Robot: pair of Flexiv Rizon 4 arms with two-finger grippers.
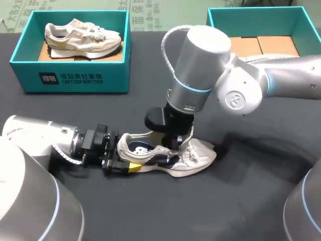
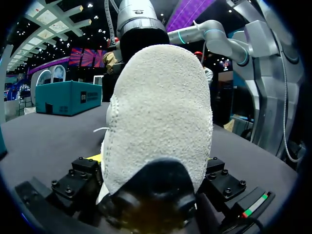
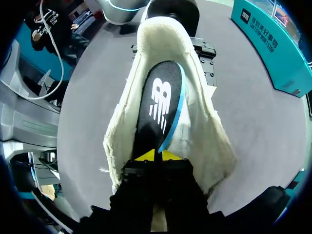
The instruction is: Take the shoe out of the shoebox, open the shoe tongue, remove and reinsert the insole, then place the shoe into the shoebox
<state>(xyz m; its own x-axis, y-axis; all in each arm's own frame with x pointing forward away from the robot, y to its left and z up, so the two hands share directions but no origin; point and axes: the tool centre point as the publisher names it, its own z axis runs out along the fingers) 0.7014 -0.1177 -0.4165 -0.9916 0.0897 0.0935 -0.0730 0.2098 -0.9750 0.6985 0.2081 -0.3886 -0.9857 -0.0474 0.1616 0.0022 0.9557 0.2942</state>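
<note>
The sneaker stands sole-down on the dark counter, around the middle and nearer the front edge than the back. Its long axis runs roughly parallel to the front edge, heel towards the counter's left edge and toe towards the right. Inside it the black insole shows a blue rim, which looks raised along one side.

The step in hand, as I judge it, is the insole removal. The right hand points down into the sneaker's opening, with its yellow tips drawn together on the insole's forward end (a pinch, by the look of it). The left hand lies low along the counter, and its fingers clamp the heel from both sides to brace the sneaker.

The next move probably calls for a slow pull up and back towards the heel. The insole should then peel out of the toe box without dragging the sneaker along, while the heel clamp holds.

Along the back edge stand two teal boxes. The far-left shoebox holds a second sneaker, and the far-right shoebox shows only its cardboard floor, so it is the likely destination.
</note>
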